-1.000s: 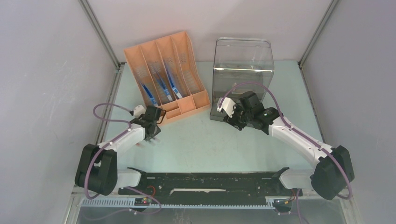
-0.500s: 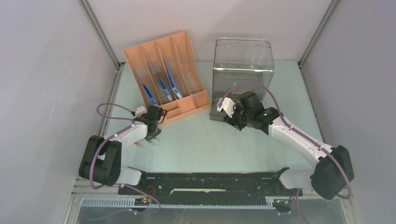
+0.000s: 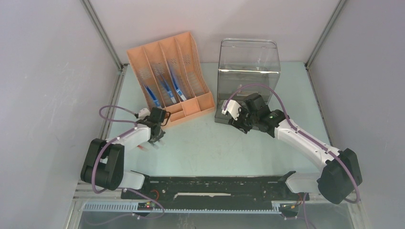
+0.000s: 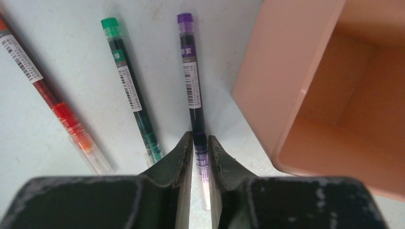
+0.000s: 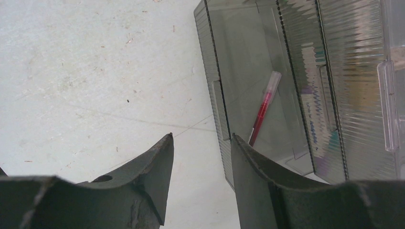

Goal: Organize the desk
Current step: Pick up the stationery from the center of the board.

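1. Your worktop (image 3: 210, 148) is the wide pale-green surface filling the middle of the top view. Both arms reach onto it from 6 o'clock.
2. An orange file rack (image 3: 167, 71) stands at about 11 o'clock on the worktop and a clear plastic box (image 3: 248, 67) at about 1 o'clock. The two stand apart.
3. Your left pincer (image 4: 199, 139) is pinching the purple pen (image 4: 191, 81) near its clear end, with a finger against each side. The pen lies flat on the worktop, its cap pointing to 12 o'clock in the left wrist view.
4. A green pen (image 4: 130, 90) lies just beside the purple one on its 9 o'clock side, not touching it. A red pen (image 4: 50, 98) lies farther out the same way. Both are flat, with their top ends angled toward 11 o'clock.
5. The rack's low front corner sits close at the purple pen's 3 o'clock. You cannot tell from these views whether they touch.
6. From above, the left pincer is at about 9 o'clock on the worktop, just beside the rack's near corner.
7. Your right pincer (image 5: 201, 138) is spread, with only bare worktop showing between its fingers, and it hangs just beside the box's near corner.
8. A second red pen (image 5: 261, 112) lies inside the box, tilted toward 1 o'clock in the right wrist view.
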Robot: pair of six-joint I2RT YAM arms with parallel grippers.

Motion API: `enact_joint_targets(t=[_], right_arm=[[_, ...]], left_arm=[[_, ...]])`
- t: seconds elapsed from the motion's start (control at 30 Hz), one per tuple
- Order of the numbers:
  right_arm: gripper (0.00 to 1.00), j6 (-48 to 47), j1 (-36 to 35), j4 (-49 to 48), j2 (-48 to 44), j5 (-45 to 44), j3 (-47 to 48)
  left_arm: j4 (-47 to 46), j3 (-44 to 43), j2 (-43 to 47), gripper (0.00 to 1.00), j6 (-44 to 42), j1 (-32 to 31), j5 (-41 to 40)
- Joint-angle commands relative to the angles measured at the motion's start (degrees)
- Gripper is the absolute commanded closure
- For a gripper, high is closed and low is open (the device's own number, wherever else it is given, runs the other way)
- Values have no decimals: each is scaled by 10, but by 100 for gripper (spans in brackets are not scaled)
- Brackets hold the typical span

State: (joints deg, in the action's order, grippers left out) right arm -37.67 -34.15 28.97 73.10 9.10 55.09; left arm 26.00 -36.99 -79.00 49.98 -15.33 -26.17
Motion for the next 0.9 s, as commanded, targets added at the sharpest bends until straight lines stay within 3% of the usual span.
enact_joint_targets(t=[0.0, 0.47, 0.87], right_arm=[[45, -8, -3, -5, -1, -1, 17], [45, -7, -4, -5, -5, -1, 16], [45, -7, -4, 1, -13, 21, 16]], left_arm=[[-8, -5, 8, 83, -1, 5, 10], [-13, 33, 77, 97, -6, 5, 19], [-23, 110, 296, 100, -12, 4, 44]])
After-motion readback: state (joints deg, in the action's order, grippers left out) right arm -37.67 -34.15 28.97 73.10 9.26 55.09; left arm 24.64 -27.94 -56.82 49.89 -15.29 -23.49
